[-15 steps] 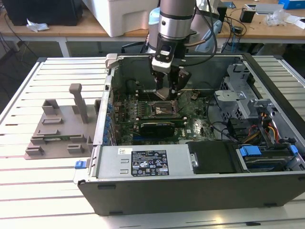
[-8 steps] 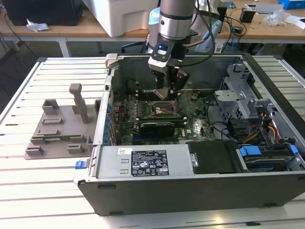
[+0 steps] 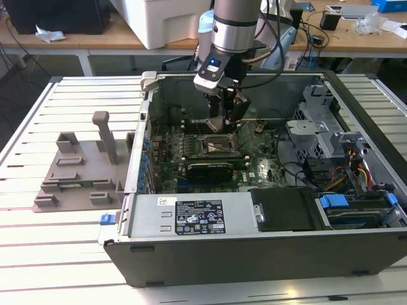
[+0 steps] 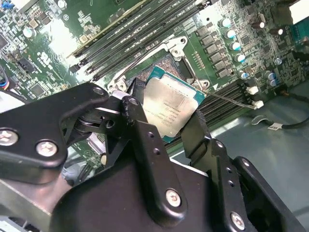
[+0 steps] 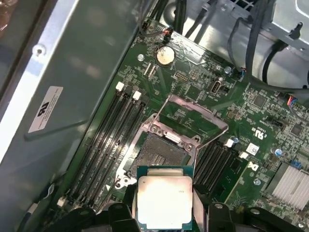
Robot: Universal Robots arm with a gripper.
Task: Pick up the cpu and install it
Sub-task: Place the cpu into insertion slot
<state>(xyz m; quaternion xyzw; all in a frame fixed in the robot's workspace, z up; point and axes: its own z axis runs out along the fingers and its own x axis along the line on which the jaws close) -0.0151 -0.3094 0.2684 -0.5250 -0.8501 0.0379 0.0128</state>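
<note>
The cpu (image 4: 171, 106), a small square chip with a silvery top and green edge, is clamped between the black fingers (image 4: 140, 133) of my gripper (image 4: 164, 115). In the first wrist view the cpu (image 5: 164, 200) hovers level just above and to one side of the open dark socket (image 5: 157, 154), whose metal frame (image 5: 193, 113) is flipped up. In the exterior view my gripper (image 3: 222, 124) hangs inside the computer case (image 3: 254, 254), directly over the socket (image 3: 213, 145) on the green motherboard.
Memory slots (image 5: 108, 140) flank the socket. The power supply (image 3: 191, 216) and a drive cage with cables (image 3: 331, 146) crowd the case. A grey moulded tray with posts (image 3: 76, 171) sits on the slatted table at the exterior view's left.
</note>
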